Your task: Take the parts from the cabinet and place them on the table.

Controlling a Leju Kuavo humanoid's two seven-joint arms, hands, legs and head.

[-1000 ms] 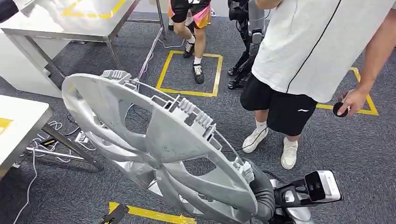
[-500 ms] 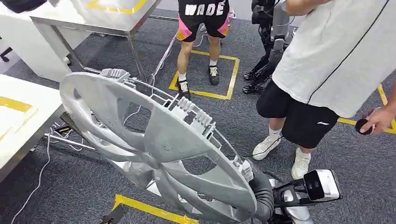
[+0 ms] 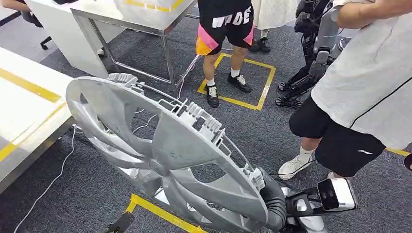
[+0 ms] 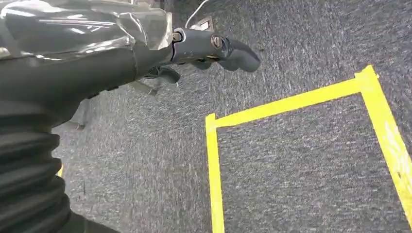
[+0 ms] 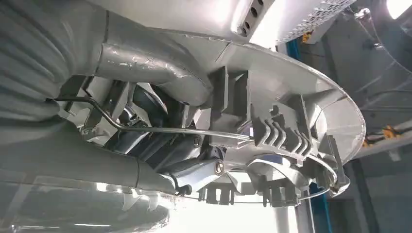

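A large silver wheel cover [image 3: 165, 150] with open spokes and clips along its rim is tilted in front of me in the head view. My right hand [image 3: 273, 199] grips its rim at the lower right. In the right wrist view the cover's ribbed back [image 5: 272, 121] and its wire ring lie against the dark fingers [image 5: 160, 143]. My left hand [image 4: 194, 53] hangs above grey carpet, its fingers loosely bent with nothing in them. A white table [image 3: 24, 111] with yellow tape stands at the left.
A person in a white shirt and black shorts [image 3: 354, 111] stands close on the right. Another person [image 3: 223, 34] stands by a yellow floor square [image 3: 265, 90]. A second table [image 3: 131, 12] and another robot [image 3: 313, 48] are behind. Cables [image 3: 58, 170] lie under the left table.
The whole picture has shifted: my view has turned left, and the white table at the left fills more of it. The wheel cover stays the same in my right hand.
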